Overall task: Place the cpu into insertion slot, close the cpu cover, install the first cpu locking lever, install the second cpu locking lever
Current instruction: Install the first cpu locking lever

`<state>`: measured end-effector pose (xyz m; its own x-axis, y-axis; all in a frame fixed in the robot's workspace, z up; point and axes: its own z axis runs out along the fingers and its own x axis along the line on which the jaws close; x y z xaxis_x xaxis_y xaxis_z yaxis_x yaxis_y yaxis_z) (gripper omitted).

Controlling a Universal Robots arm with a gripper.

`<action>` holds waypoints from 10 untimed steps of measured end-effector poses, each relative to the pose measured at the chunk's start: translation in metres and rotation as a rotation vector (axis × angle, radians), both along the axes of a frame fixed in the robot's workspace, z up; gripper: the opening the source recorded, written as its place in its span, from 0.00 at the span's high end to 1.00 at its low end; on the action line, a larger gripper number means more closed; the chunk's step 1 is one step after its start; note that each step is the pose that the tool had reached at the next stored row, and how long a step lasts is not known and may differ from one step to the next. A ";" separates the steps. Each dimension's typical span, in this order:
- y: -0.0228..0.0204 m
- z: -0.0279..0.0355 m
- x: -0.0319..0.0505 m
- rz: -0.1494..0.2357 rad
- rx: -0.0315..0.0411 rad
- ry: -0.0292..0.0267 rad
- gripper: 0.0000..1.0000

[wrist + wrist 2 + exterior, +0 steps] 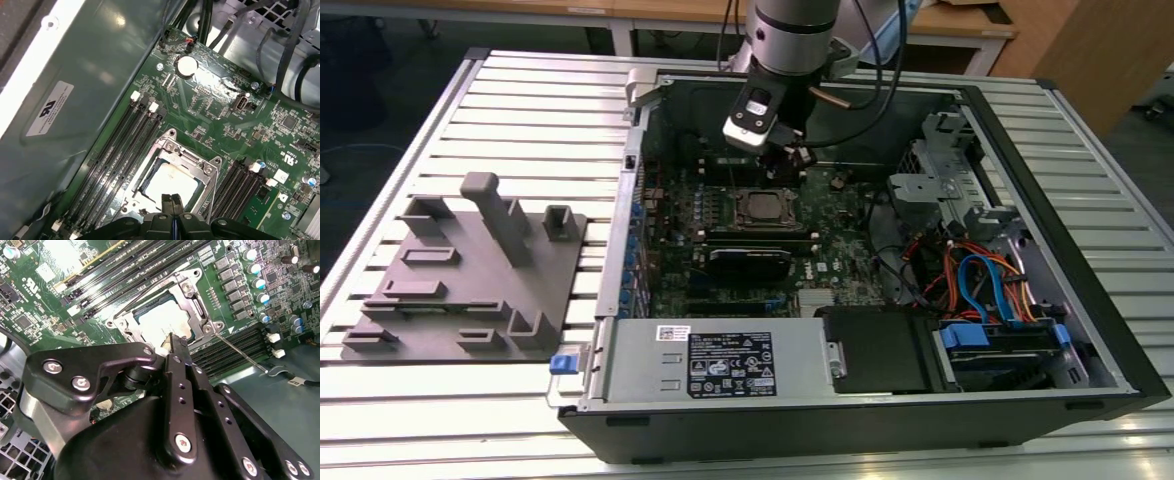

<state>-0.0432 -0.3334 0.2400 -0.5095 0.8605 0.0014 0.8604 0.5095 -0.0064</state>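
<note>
The cpu (161, 320) (172, 181) lies flat in its socket on the green motherboard, its silver-grey top showing through the window of the cpu cover (192, 295) (181, 156). The cover lies down flat around the chip. In the exterior view the socket (767, 208) sits mid-board. My gripper (787, 165) (172, 339) (172, 201) hangs just above the socket's edge, fingers shut together with nothing between them. One thin wire lever (242, 354) sticks out from a socket corner over the memory slots. Another lever (145, 291) runs along the opposite side.
The open computer case (1067, 200) lies on a slatted table. Black memory slots (117, 150) flank the socket. A power supply (720, 362) and a drive cage with coloured cables (987, 290) fill the near side. A grey fixture block (467, 270) stands at the exterior view's left.
</note>
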 end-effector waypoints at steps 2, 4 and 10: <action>0.0000 0.0000 0.0000 0.019 0.0000 0.0000 0.90; 0.0000 0.0000 0.0000 0.050 0.0000 0.0000 0.90; 0.0000 0.0000 0.0000 0.158 0.0001 0.0000 0.90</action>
